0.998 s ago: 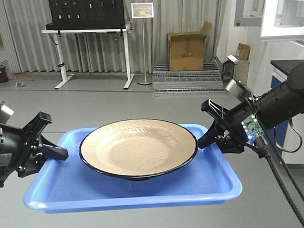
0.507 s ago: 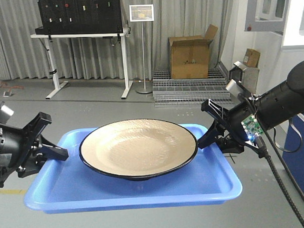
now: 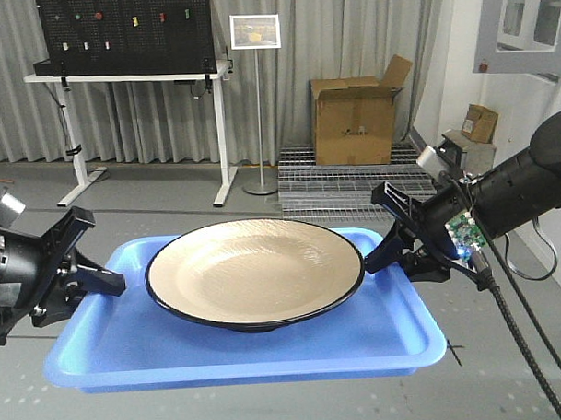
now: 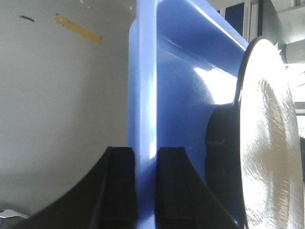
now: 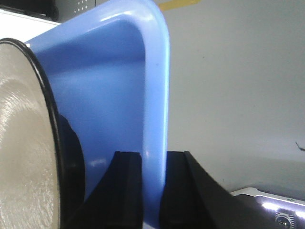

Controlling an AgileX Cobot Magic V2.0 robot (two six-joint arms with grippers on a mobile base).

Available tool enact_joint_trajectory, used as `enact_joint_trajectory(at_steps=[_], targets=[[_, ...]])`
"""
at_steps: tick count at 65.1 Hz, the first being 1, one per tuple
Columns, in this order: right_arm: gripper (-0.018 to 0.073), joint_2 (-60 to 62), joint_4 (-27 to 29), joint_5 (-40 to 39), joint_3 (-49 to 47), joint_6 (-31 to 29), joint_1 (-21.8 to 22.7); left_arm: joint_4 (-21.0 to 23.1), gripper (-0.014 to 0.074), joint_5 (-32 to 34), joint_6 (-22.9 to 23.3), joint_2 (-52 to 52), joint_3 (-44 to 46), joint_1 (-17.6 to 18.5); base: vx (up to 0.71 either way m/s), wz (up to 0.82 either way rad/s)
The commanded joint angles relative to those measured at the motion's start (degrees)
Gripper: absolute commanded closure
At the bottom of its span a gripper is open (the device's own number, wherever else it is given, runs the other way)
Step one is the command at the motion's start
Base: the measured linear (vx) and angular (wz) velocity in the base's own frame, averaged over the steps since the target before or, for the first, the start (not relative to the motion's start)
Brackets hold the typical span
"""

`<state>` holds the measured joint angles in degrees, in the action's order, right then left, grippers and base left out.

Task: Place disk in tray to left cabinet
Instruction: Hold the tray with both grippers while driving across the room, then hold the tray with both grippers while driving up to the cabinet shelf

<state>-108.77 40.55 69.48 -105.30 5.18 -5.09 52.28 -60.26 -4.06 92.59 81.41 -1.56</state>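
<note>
The tan disk point(image 3: 255, 271) with its black rim lies in the middle of the blue tray point(image 3: 239, 354), which hangs in the air above the floor. My left gripper point(image 3: 112, 282) is shut on the tray's left lip point(image 4: 145, 119), and the disk point(image 4: 269, 143) shows edge-on at the right of that wrist view. At the other end my right gripper point(image 3: 374, 260) is shut on the tray's right lip point(image 5: 155, 105), beside the disk point(image 5: 24, 143). The cabinet shows at the right edge of the front view.
Behind the tray stand a white-legged desk point(image 3: 128, 77) with a black pegboard, a sign on a pole point(image 3: 256, 31), a cardboard box point(image 3: 354, 115) on a metal grate platform point(image 3: 353, 175), and a small box point(image 3: 480, 122) at the right wall.
The background has spread outward and grown in the front view while the tray, disk and both grippers hold the same place in the frame. The whole robot is moving forward.
</note>
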Motion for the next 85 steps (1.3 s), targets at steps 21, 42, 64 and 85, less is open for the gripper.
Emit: enact_joint_trajectory(at_steps=[21, 42, 64, 85], targets=[[0.0565, 3.5, 12.2, 1.9, -1.9, 0.1, -1.7, 14.3, 0.0597, -2.8, 1.8, -3.1, 2.3, 2.0, 0.68, -0.01], [0.0565, 3.4, 12.2, 1.8, -1.9, 0.1, -1.7, 14.3, 0.0597, -2.7, 1.8, -3.1, 2.3, 2.0, 0.67, -0.01], [0.0565, 3.4, 12.2, 1.8, -1.9, 0.1, -1.7, 14.3, 0.0597, -2.7, 1.8, -3.1, 2.3, 2.0, 0.68, 0.0], [0.0565, 3.4, 12.2, 1.8, -1.9, 0.1, -1.7, 14.3, 0.0597, -2.6, 1.8, -3.1, 2.3, 2.0, 0.66, 0.0]])
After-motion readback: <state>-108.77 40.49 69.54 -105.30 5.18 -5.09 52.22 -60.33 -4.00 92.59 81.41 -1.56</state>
